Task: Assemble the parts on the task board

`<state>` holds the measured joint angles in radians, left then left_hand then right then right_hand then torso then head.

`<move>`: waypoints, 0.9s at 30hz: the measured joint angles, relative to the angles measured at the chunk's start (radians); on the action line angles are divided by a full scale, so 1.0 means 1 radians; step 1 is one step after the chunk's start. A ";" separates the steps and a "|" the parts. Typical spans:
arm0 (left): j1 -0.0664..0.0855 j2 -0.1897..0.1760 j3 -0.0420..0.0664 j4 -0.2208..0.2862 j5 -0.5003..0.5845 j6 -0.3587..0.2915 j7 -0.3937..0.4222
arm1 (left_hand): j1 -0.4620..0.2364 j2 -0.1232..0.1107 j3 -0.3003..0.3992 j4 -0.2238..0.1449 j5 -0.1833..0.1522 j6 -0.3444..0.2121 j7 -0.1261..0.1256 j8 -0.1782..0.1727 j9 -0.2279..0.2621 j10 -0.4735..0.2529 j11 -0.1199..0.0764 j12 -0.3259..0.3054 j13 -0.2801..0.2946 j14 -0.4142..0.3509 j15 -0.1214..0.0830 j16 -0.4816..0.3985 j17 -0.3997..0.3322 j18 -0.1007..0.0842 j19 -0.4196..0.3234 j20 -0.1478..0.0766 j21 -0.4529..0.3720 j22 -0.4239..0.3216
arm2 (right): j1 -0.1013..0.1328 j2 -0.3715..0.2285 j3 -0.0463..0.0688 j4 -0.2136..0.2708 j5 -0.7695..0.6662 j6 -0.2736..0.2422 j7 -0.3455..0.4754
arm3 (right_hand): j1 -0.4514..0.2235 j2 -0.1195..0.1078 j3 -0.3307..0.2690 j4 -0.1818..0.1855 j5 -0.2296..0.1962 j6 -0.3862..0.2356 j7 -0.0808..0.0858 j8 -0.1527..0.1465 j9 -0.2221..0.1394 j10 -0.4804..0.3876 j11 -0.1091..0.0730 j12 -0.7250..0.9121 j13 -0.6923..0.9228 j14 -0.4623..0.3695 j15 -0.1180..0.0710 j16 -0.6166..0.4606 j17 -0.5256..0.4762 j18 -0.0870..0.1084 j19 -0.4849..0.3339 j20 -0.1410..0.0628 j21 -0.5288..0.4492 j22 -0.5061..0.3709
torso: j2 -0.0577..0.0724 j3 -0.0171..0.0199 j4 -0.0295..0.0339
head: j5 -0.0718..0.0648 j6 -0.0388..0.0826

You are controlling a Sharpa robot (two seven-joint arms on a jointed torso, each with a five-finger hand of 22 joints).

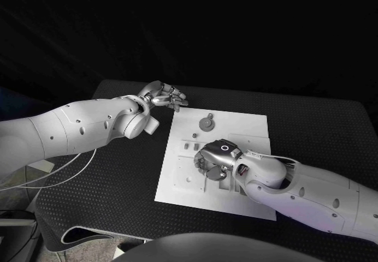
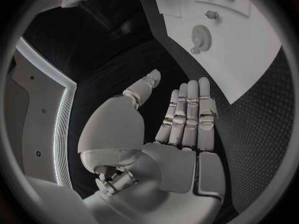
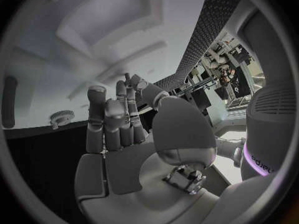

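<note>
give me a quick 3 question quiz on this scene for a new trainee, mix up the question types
1. True or false: the left hand is holding a part.
2. Which hand is over the task board?
A. left hand
B. right hand
C. both
3. Fill in: the round toothed gear lies on the board, nearer the ____ hand.

Key:
1. False. The left wrist view shows its fingers straight and its palm empty, over the black table beside the board's far corner.
2. B. The right hand is over the board's middle.
3. left
</note>
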<state>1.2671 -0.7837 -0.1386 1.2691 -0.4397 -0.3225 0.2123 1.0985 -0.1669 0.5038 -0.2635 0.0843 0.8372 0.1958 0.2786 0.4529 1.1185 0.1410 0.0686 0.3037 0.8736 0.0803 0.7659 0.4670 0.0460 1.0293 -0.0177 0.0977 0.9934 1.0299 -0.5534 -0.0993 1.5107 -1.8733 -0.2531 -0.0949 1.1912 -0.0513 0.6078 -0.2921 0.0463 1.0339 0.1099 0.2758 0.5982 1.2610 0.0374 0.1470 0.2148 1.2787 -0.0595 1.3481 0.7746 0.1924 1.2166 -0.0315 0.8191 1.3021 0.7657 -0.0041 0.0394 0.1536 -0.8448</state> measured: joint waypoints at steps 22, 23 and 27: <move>0.002 -0.003 0.000 0.001 0.000 0.001 -0.004 | 0.000 0.000 -0.003 -0.003 -0.004 -0.007 0.000 0.000 0.000 -0.007 0.000 0.000 -0.001 0.000 0.000 -0.004 0.003 0.000 0.000 0.000 0.000 -0.001 | -0.002 -0.020 -0.004 0.002 0.047 -0.027 0.031 | -0.085 -0.136 -0.031 0.013 0.000 -0.150 0.068 -0.073 -0.035 -0.123 0.086 -0.082 -0.053 -0.028 0.062 -0.010 0.001 -0.038 -0.011 0.004 -0.027 -0.003 | 0.000 0.0016 -0.0007 | -0.004 0.000; 0.002 -0.004 0.000 0.001 0.000 0.001 -0.004 | 0.000 0.000 -0.003 -0.003 -0.004 -0.007 0.000 0.000 0.000 -0.007 0.000 0.000 -0.001 0.000 0.000 -0.004 0.004 0.000 0.000 0.000 0.000 -0.001 | -0.002 -0.024 -0.004 0.006 0.048 -0.032 0.031 | -0.085 -0.136 -0.031 0.013 0.000 -0.150 0.068 -0.073 -0.035 -0.123 0.086 -0.082 -0.053 -0.028 0.062 -0.010 0.001 -0.038 -0.011 0.004 -0.027 -0.003 | 0.000 0.0019 -0.0007 | -0.004 0.000; 0.002 -0.005 0.000 0.001 -0.001 0.001 -0.005 | 0.000 0.000 -0.003 -0.003 -0.004 -0.007 0.000 0.000 0.000 -0.007 0.000 0.000 -0.001 0.000 0.000 -0.004 0.004 0.000 0.000 0.000 0.000 -0.001 | 0.000 -0.046 -0.003 0.026 0.051 -0.059 0.034 | -0.082 -0.139 -0.028 0.015 0.000 -0.152 0.067 -0.073 -0.035 -0.123 0.086 -0.082 -0.053 -0.025 0.065 -0.010 0.002 -0.039 -0.010 0.004 -0.027 -0.003 | 0.000 0.0026 -0.0008 | -0.008 0.005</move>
<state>1.2693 -0.7892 -0.1388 1.2698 -0.4402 -0.3217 0.2071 1.0985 -0.1670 0.5011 -0.2663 0.0803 0.8304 0.1961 0.2786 0.4530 1.1113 0.1412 0.0686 0.3028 0.8737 0.0803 0.7621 0.4707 0.0457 1.0293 -0.0177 0.0977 0.9926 1.0295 -0.5994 -0.1025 1.5371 -1.8221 -0.3121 -0.0608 1.1089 -0.1902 0.5797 -0.2769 0.0465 0.8818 0.1766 0.2032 0.5637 1.1381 0.1231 0.0647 0.1616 1.2537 0.0056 1.3378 0.7770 0.1536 1.2062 -0.0277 0.7917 1.2995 0.7656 -0.0015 0.0386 0.1460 -0.8402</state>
